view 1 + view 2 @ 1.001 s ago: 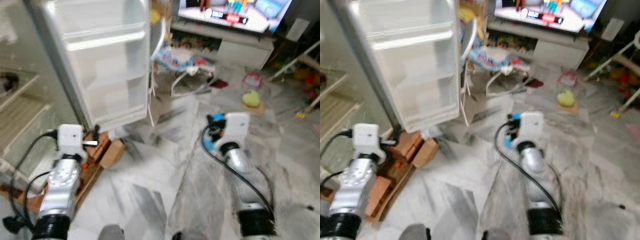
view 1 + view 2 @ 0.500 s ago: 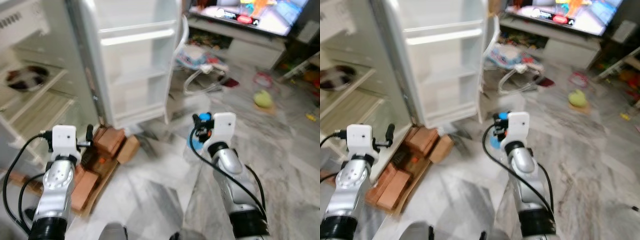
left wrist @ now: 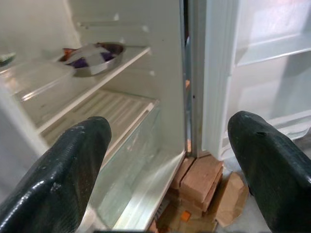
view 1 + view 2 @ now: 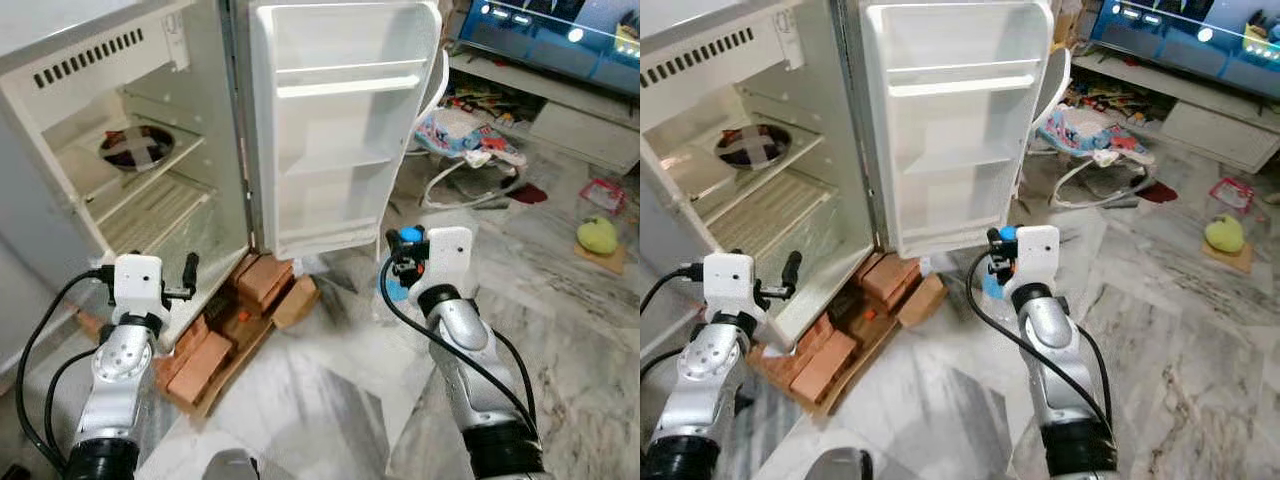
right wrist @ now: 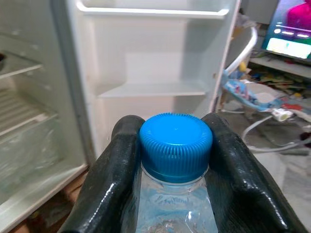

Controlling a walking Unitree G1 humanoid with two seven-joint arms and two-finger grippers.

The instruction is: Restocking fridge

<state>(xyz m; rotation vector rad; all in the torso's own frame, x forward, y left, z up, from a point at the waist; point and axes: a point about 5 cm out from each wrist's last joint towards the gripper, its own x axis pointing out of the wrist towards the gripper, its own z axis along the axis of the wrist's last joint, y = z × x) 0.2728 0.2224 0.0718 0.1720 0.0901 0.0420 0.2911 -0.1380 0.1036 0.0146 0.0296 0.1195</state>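
- The right gripper pinches the water bottle just under its blue cap, facing the fridge door.
- The thin, slippery plastic likely crumples; the neck grip looks safest.
- The left gripper is spread wide, holding nothing.

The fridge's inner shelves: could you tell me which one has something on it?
The upper shelf, which holds a metal bowl; the ribbed shelf below it is bare.

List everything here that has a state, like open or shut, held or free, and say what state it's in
Fridge door: swung wide open, shelves bare.
Bottle: capped, gripped at the neck.
Right gripper: shut on the bottle.
Left gripper: open, holding nothing, facing the fridge interior.
Bowl: sitting on the fridge's upper shelf.
TV: switched on.
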